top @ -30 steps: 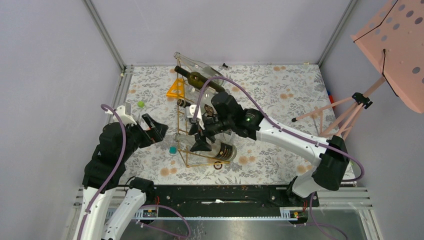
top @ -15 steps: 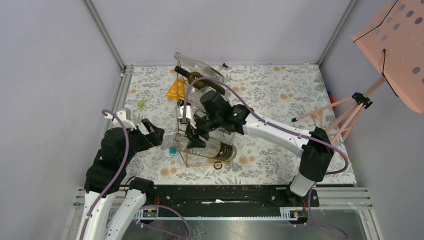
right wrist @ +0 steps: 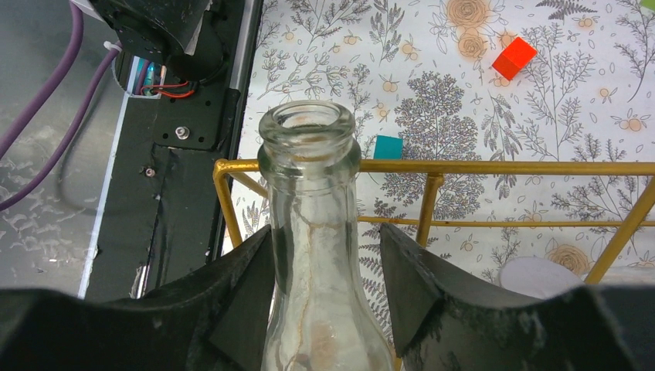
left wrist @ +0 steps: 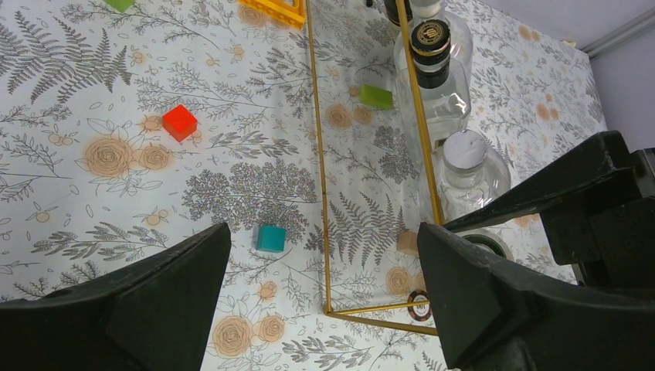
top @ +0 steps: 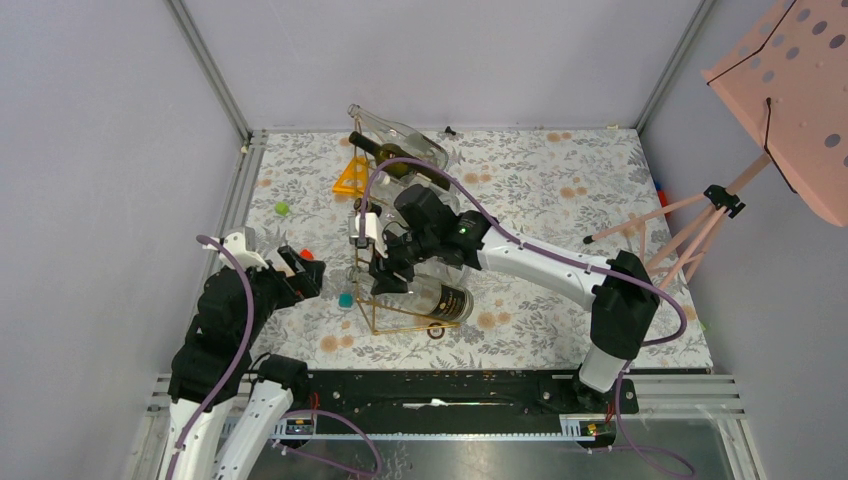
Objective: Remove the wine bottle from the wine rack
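Observation:
The wine rack (top: 358, 255), a tall slanted gold wire frame, stands mid-table and holds several bottles. A clear bottle (top: 405, 132) and a dark green one (top: 398, 160) lie at its top, and a dark-labelled bottle (top: 446, 300) lies low. My right gripper (top: 386, 276) is open at the rack's left side. In the right wrist view its fingers (right wrist: 324, 232) straddle the neck of a clear glass bottle (right wrist: 307, 154); the left finger touches the neck and the right one stands off. My left gripper (top: 304, 270) is open and empty over the table, left of the rack (left wrist: 317, 154).
An orange triangle (top: 352, 178), a green cube (top: 282, 208), a red cube (left wrist: 179, 121) and a teal cube (left wrist: 270, 237) lie left of the rack. A poker chip (left wrist: 418, 305) lies by the rack's base. A pink panel on a tripod (top: 700, 215) stands at the right.
My right gripper has come down to the clear bottle's neck. My left arm has drawn back a little toward the near left.

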You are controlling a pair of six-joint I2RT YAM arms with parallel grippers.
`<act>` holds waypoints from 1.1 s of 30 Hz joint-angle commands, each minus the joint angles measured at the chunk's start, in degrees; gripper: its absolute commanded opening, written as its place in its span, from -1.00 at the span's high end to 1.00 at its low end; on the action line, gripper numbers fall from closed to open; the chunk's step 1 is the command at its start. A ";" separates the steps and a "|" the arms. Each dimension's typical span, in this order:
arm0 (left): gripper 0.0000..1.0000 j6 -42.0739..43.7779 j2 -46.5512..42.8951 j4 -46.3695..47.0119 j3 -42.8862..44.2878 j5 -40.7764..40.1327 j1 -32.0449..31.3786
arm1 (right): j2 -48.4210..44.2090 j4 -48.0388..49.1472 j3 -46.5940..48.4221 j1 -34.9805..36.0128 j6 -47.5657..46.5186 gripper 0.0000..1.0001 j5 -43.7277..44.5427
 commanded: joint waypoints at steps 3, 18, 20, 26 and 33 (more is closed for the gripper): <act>-0.98 0.06 0.00 3.73 -0.13 -1.35 0.34 | 2.04 2.99 3.35 0.24 0.45 -0.06 2.22; -0.98 -0.23 -0.37 3.60 -0.24 -1.97 0.61 | -2.02 2.60 2.32 0.24 -0.48 0.82 3.52; -0.98 -0.25 -0.35 3.72 -0.24 -1.97 0.70 | -3.52 2.51 1.69 0.24 -0.22 1.00 3.59; -0.98 -0.21 -0.02 3.73 -0.24 -1.63 0.86 | -9.63 2.43 -1.42 0.24 -0.62 1.00 3.89; -0.98 -0.25 0.18 3.73 -0.24 -1.52 1.05 | -16.10 2.28 -5.88 0.24 -2.76 1.00 4.78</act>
